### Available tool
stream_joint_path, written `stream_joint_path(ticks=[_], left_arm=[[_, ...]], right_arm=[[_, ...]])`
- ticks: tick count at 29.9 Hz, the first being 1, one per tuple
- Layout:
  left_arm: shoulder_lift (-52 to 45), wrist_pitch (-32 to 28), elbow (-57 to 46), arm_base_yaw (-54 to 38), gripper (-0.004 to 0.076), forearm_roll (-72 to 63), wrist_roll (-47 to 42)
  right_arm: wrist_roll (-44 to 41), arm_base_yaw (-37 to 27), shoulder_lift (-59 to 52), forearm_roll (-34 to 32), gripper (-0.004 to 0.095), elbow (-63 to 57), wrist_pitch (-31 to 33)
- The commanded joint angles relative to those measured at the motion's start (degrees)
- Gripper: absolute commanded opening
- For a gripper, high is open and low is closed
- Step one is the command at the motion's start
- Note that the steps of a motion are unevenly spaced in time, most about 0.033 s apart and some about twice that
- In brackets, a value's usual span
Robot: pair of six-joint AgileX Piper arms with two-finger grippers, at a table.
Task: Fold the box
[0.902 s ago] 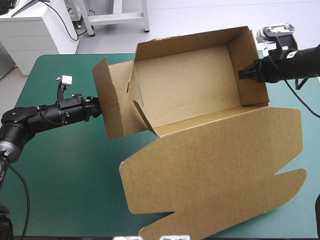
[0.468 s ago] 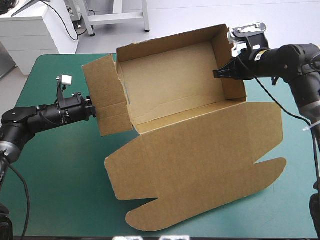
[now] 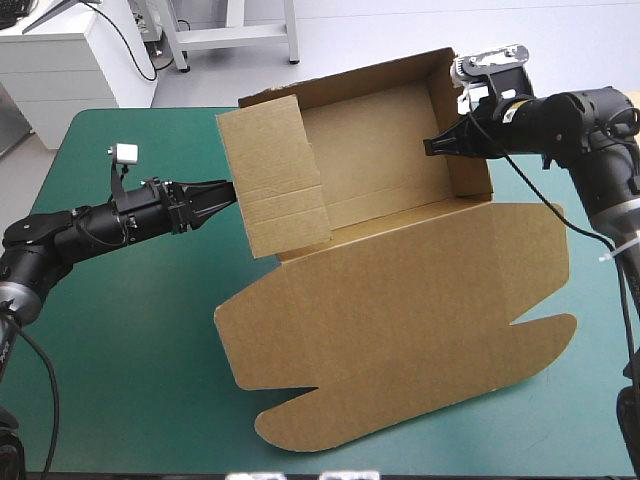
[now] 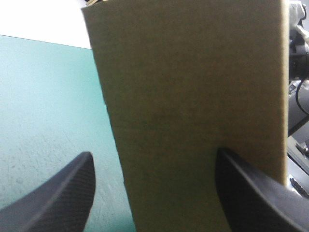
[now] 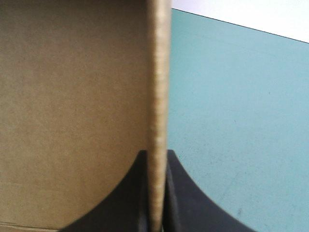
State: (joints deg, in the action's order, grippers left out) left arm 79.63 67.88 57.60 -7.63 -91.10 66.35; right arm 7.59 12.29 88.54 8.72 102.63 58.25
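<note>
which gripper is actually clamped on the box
The right gripper: its jaws are shut on the right end wall of the box. The left gripper has its jaws apart, facing the raised left flap.

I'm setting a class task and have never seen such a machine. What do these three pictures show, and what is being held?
This is a robot with two arms at a table with a teal-green cover. One picture looks down from above; the other two come from cameras on the wrists, looking along black fingers. Held up above the table is a brown box, partly folded: walls raised, lid flat. The right gripper pinches the right wall. The left gripper is open at the left wall, holding nothing.
</note>
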Motion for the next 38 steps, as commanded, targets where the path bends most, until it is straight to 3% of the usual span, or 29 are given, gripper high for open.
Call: stream_joint_path(ticks=[1, 11, 18, 25, 31, 38], left_arm=[[-1.7, 6.3, 3.6, 2.3, 0.0529, -4.5, 0.7], [-1.7, 2.7, 10.7, 6.1, 0.0562, 0.7, -4.3], [-1.7, -7.6, 14.8, 10.9, 0.0562, 9.4, -12.3], [-1.6, -21.2, 22.0, 17.9, 0.0543, 26.4, -28.3], [0.4, -21.5, 29.5, 24.4, 0.0517, 48.8, -49.7], [2.3, -22.9, 32.0, 29.4, 0.0507, 65.8, -64.1]], right_arm=[[-0.6, 0.0, -2.2, 1.5, -0.0015, 1.6, -4.3], [-1.6, 0.0, -2.2, 1.4, -0.0014, 1.6, -3.7], [-2.9, 0.0, -2.2, 0.5, -0.0013, 1.6, -4.5], [-5.9, 2.3, -2.2, -5.0, -0.0013, 1.6, -5.7], [-10.4, 5.9, -2.2, -8.7, -0.0013, 1.6, -9.5], [-12.8, 6.4, -2.2, -8.4, -0.0014, 1.6, -10.6]])
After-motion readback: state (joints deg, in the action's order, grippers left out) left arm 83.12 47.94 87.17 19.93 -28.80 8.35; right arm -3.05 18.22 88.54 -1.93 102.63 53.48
